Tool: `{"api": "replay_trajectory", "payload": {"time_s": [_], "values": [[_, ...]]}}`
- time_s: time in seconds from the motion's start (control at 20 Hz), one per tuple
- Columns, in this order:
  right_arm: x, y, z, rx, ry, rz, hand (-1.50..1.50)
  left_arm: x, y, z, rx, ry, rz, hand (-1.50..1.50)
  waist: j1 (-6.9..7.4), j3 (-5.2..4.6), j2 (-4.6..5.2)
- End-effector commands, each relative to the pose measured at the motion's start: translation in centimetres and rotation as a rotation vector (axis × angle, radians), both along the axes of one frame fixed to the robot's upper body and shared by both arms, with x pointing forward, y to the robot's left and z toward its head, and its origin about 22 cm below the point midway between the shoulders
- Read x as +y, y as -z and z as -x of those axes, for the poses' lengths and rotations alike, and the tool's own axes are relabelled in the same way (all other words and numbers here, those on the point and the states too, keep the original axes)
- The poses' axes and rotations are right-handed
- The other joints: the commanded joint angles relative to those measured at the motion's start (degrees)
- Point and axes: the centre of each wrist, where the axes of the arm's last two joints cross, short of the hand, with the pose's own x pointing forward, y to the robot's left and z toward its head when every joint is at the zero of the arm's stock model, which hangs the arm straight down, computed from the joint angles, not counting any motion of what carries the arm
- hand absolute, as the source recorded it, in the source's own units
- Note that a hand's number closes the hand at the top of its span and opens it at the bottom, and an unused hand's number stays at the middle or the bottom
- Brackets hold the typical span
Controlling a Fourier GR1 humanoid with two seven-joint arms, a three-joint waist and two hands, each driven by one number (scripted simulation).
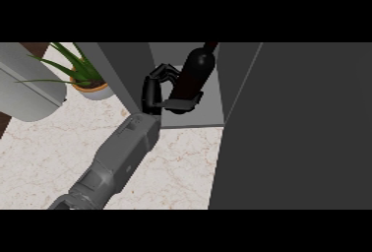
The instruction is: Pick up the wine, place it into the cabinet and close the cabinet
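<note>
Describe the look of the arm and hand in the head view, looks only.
One forearm shows: grey, boxy casing with flat panels and angular steps, wider toward the view's lower edge. It ends in the black left hand, with slim fingers and a broader thumb. No cables, markings or sleeves are visible. The right hand is out of view.

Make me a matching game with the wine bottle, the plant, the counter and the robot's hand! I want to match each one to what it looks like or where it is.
Things:
1. wine bottle
2. plant
3. counter
4. left hand

Descriptions:
A. green leaves, in a pot at the upper left
B. pale marble
C. black, curled round the wine bottle
D. dark, inside the open cabinet

Pairs: 1-D, 2-A, 3-B, 4-C
</note>
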Motion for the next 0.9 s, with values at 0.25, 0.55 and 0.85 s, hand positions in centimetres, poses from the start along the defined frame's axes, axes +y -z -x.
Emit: {"api": "replay_trajectory", "payload": {"time_s": [0.25, 0.55, 0.85], "values": [[-0.4, 0.4, 0.6, -0.014, -0.038, 0.000, -1.50, 0.6, -0.6, -1.4, 0.044, -0.044, 0.030, 1.50, -0.68, 0.02, 0.30], [-0.1, -0.7, 1.1, -0.015, -0.055, -0.007, -1.50, 0.4, -1.8, -2.3, 0.021, -0.095, -0.033, 1.50, -1.42, -0.02, 0.43], [-0.4, -0.1, 1.3, -0.007, -0.056, -0.002, -1.50, 2.2, -3.2, -3.6, 0.036, -0.155, -0.185, 1.50, -1.84, 0.06, 0.57]]}}
